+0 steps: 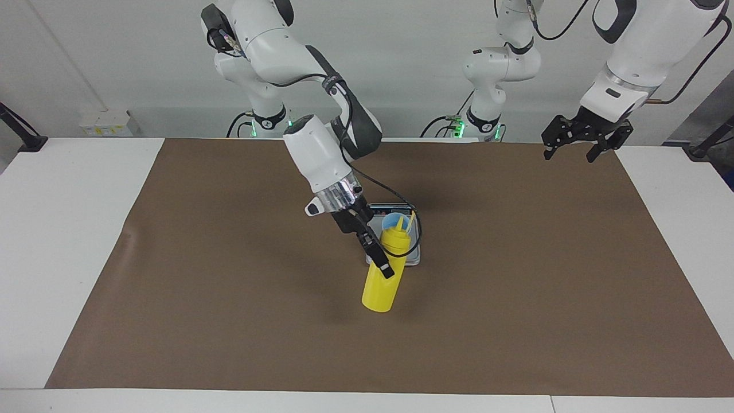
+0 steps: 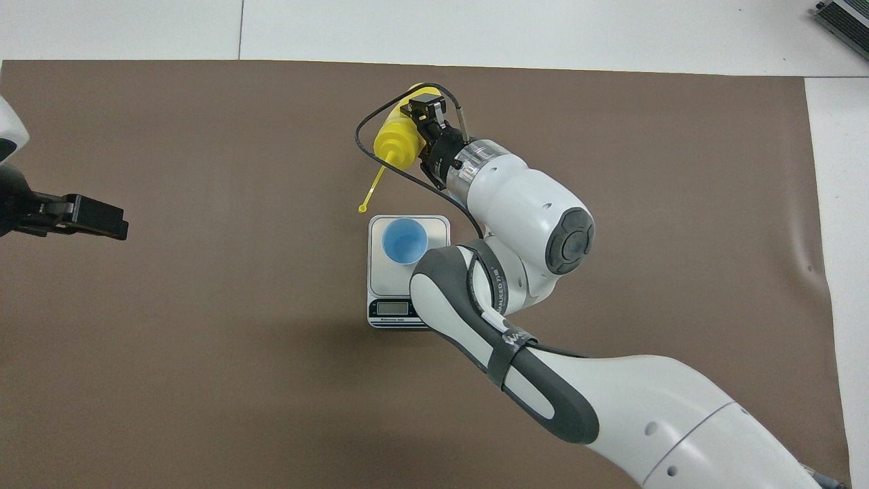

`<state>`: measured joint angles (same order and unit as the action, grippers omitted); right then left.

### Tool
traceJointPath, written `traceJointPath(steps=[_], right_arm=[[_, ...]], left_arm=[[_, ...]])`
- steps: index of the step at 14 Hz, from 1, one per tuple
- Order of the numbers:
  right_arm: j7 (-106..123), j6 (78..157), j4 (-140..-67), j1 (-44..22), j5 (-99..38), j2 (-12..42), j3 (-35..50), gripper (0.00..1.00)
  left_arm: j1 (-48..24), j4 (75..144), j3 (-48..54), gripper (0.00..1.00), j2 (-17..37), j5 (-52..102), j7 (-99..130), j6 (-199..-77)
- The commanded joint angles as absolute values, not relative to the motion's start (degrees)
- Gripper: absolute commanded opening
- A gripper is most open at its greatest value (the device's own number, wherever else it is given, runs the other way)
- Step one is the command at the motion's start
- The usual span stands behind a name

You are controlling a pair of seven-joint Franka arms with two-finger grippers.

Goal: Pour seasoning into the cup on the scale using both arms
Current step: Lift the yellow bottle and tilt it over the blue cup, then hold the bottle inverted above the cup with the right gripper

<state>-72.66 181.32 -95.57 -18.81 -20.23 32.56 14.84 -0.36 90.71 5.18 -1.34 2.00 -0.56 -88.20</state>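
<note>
- The brown mat covers most of the white table, and everything in use sits on or over it.
- The right arm reaches from its base out over the middle of the mat, its forearm slanting down toward the bottle.
- The left arm waits raised at its own end of the table, well apart from the other things.
- The left gripper hangs in the air over the edge of the mat at that end, fingers spread wide, with nothing between them.
- The right gripper is clamped tight on the bottle, one black finger lying down the side that faces the camera in the facing view; the grip is at mid-body, below the domed top.
- The yellow bottle is held slightly tilted, nozzle up and leaning toward the cup, its base well above the mat.
- From overhead, the bottle is just farther from the robots than the scale, beside its plain short edge.
- The scale lies flat mid-mat, display strip toward the robots, partly hidden by the right arm.
- The blue cup stands upright on the scale's plate.
- The bottle's cap strap dangles loose toward the scale, its tip near the scale's corner.
</note>
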Motion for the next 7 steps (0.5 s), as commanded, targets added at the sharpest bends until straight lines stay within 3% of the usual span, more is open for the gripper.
traceJointPath(steps=[1,4,7], right_arm=[[-64.7,187.6,-94.9,-18.3,-19.0,35.9,15.0,0.0],[-55.3,188.8,-94.9,-17.4,-18.9,36.4,14.9,0.0],[-52.3,194.9,-95.3,-17.0,-19.0,37.5,14.9,0.0]], left_arm=[[0.4,92.3,5.4,1.0,-2.5,1.8,-0.2,-89.0],[0.4,92.3,5.4,1.0,-2.5,1.8,-0.2,-89.0],[0.4,92.3,5.4,1.0,-2.5,1.8,-0.2,-89.0]])
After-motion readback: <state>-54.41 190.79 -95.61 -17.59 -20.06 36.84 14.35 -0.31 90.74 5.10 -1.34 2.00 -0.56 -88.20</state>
